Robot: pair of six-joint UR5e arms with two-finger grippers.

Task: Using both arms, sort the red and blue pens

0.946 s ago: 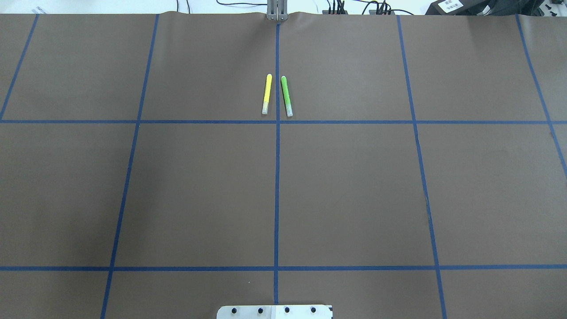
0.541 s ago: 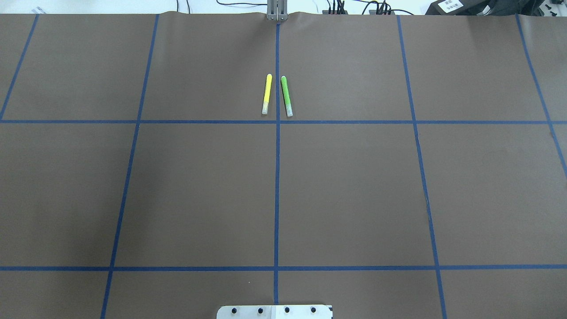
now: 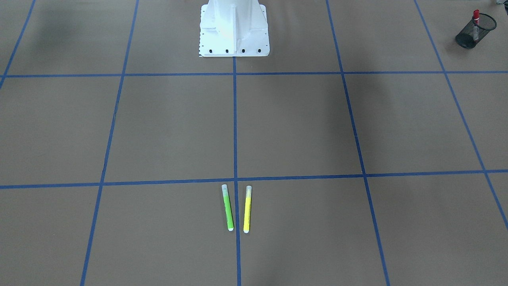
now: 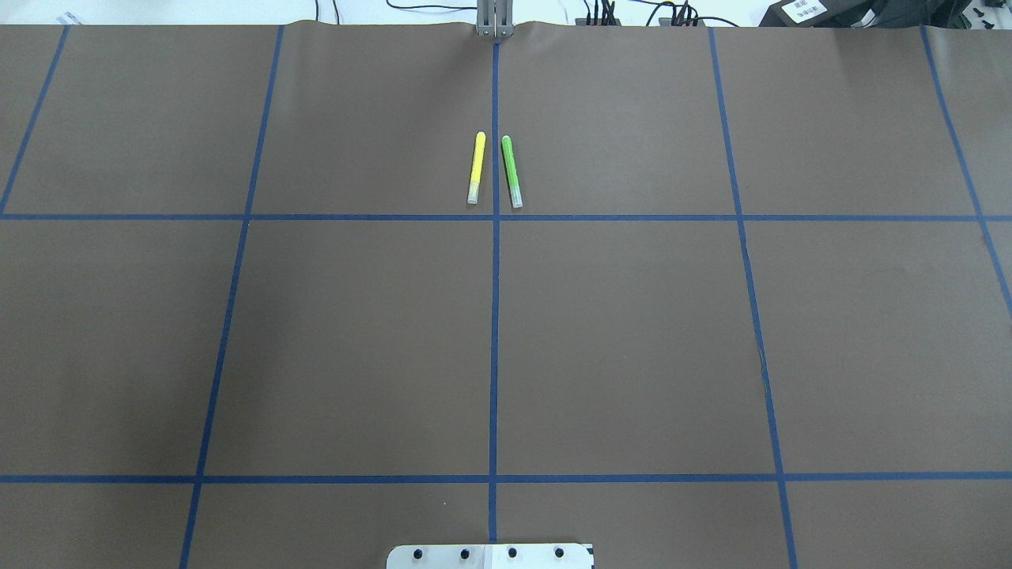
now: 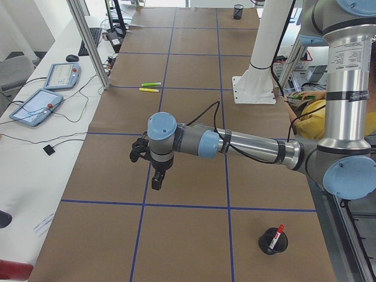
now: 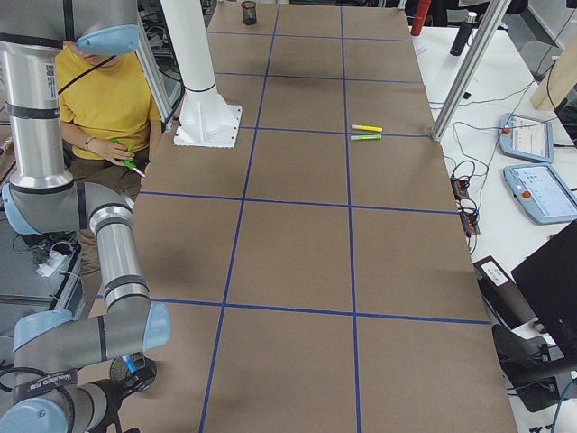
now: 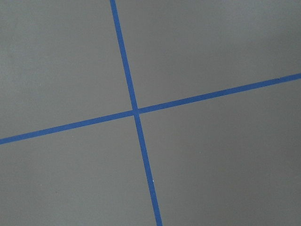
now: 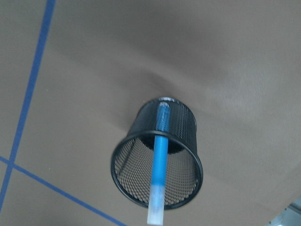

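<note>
Blue pen [image 8: 160,155] stands in its mesh cup [image 8: 130,184] at the tabletop's [image 6: 297,253] right robot-side corner, its axis pointing up at the right end effector [image 6: 115,393]. The red pen [image 3: 476,16] stands cupped at the left corner. Whether either end effector is clenched, I cannot tell.

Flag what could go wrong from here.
Blue pen leans out past the rim of its cup, close under the right arm; a sloppy retreat may clip it and tip the cup. Green marker and yellow marker lie loose by the centre line; grabbing them would be a mis-sort.

Overhead and front cameras opposed, sharing the yellow marker [image 4: 476,168]
</note>
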